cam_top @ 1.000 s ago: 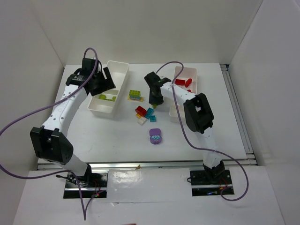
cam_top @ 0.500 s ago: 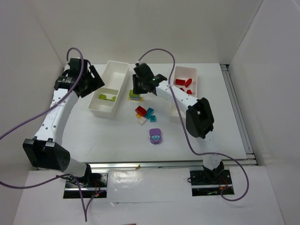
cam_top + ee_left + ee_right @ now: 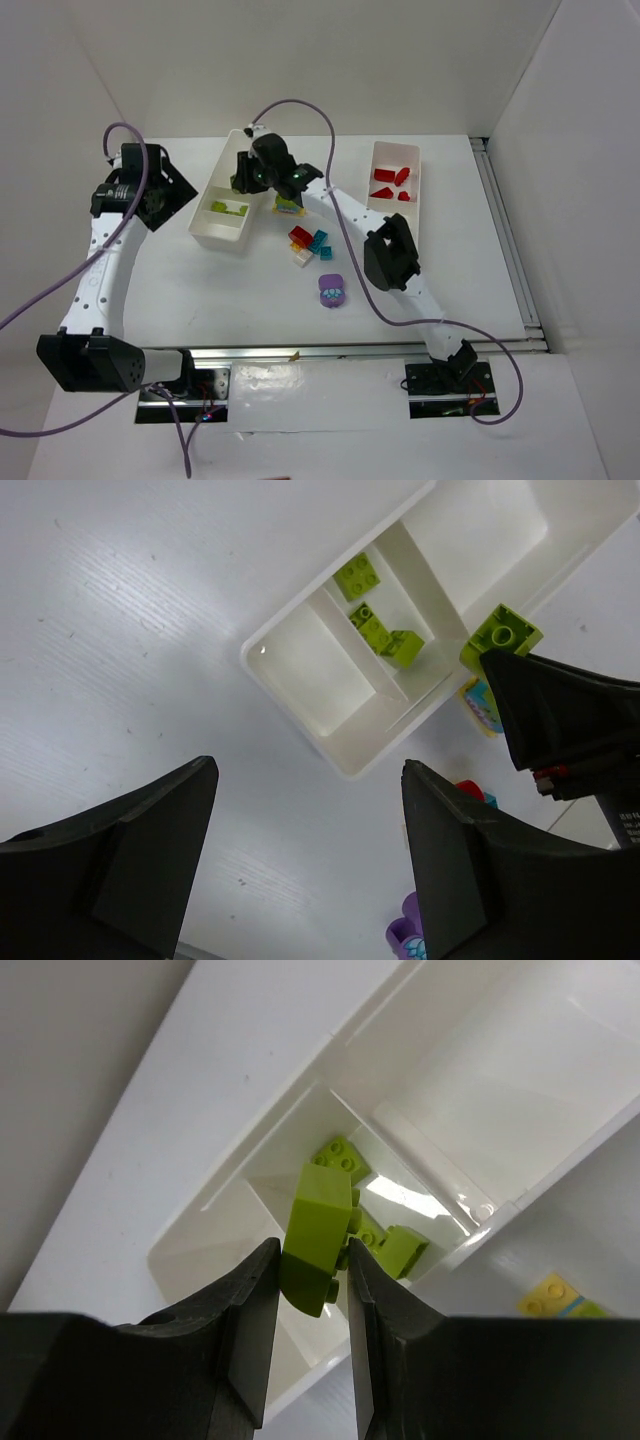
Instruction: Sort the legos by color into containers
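White walls [image 3: 350, 60] close round a white counter [image 3: 200, 290] that carries two long divided trays and a small scatter of bricks. Seen from above, the left tray [image 3: 214, 238] lies at about 10 o'clock from the scatter and the right tray [image 3: 396, 152] at about 2 o'clock. The right arm stretches across to the left tray, and the right fingers [image 3: 248, 175] are closed on a lime green brick [image 3: 318, 1230], pinching it by its sides. It hangs over the tray's middle compartment, where a few more lime bricks [image 3: 375, 620] lie on the bottom. The compartments on either side of that one show only bare white plastic. The left fingers [image 3: 165, 195] stand wide apart with nothing between them, held above bare counter just off the 9 o'clock side of the left tray. Several red bricks [image 3: 390, 178] sit in the far part of the right tray. Loose on the counter between the trays are a red brick [image 3: 299, 236] and a teal brick [image 3: 320, 240] touching side by side, with a pale brick [image 3: 303, 257] just beside them at 6 o'clock. At 12 o'clock from these, close against the left tray's wall, is a small yellow-and-green stack [image 3: 289, 205]. The rounded purple piece [image 3: 332, 291] lies alone at 6 o'clock — near the scatter but apart from it.
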`<action>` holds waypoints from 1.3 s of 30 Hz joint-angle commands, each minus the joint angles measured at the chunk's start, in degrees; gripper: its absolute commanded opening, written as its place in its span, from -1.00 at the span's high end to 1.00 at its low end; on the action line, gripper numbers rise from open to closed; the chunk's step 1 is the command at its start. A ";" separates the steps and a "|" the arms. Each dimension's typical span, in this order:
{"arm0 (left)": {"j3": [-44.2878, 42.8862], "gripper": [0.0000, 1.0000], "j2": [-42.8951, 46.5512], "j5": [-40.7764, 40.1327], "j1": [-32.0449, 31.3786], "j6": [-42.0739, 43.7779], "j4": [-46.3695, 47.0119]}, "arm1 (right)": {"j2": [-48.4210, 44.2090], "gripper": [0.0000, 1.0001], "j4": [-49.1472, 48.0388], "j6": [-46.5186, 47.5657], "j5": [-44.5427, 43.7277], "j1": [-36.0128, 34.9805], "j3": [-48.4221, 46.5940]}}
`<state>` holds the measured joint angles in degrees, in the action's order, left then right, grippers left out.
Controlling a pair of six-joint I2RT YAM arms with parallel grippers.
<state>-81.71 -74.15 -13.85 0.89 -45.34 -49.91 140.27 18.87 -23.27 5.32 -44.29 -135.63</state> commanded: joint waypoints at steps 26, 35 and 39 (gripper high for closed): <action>2.79 -0.70 -0.55 8.31 1.93 4.65 1.39 | -29.69 -0.55 3.78 7.35 -15.59 3.68 31.02; 1.64 -0.68 -3.19 12.00 1.93 7.46 3.68 | -31.99 -0.72 12.93 20.97 -3.13 4.83 42.48; 0.59 -0.68 -4.42 12.00 1.93 8.16 3.68 | -29.09 -0.72 12.51 23.09 -3.12 3.25 41.15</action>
<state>-78.89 -77.95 -2.90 2.50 -38.96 -47.70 110.21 29.61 -4.80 -0.71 -39.68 -93.69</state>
